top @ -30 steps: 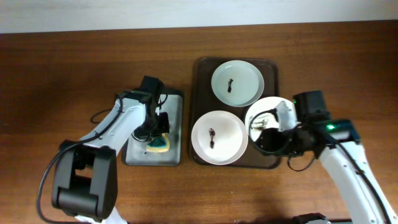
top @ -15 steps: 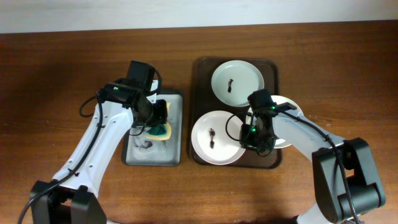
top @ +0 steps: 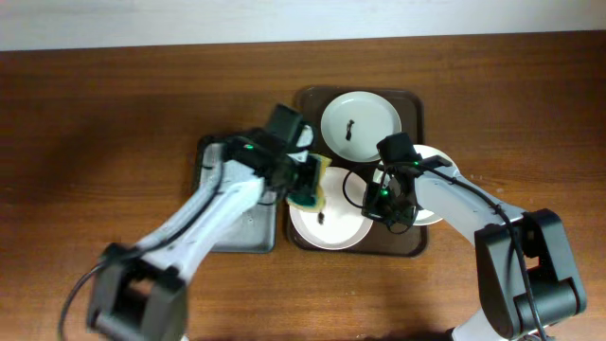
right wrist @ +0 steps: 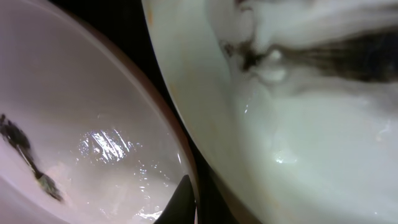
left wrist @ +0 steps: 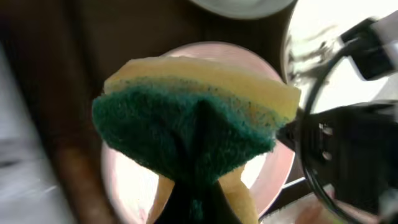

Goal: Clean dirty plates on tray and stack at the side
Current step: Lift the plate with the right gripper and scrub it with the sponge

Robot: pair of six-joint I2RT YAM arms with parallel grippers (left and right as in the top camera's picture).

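Observation:
Three dirty white plates lie on the dark brown tray (top: 414, 109): a back plate (top: 360, 125), a front plate (top: 333, 225) and a right plate (top: 437, 180) partly under my right arm. My left gripper (top: 305, 180) is shut on a yellow-and-green sponge (left wrist: 193, 118) and hovers over the front plate (left wrist: 134, 186), green side up. My right gripper (top: 383, 204) sits between the front and right plates. In the right wrist view one fingertip (right wrist: 183, 199) lies just inside the smeared front plate's (right wrist: 93, 124) rim, shut on it; the right plate (right wrist: 298, 137) fills the right side.
A smaller grey sponge tray (top: 254, 232) lies left of the brown tray, with my left arm stretched across it. Bare wooden table (top: 114, 114) surrounds both trays. My right arm reaches in from the front right corner.
My left gripper carried the sponge right, from the grey sponge tray to over the front plate. My right gripper came down between the plates and closed its jaws.

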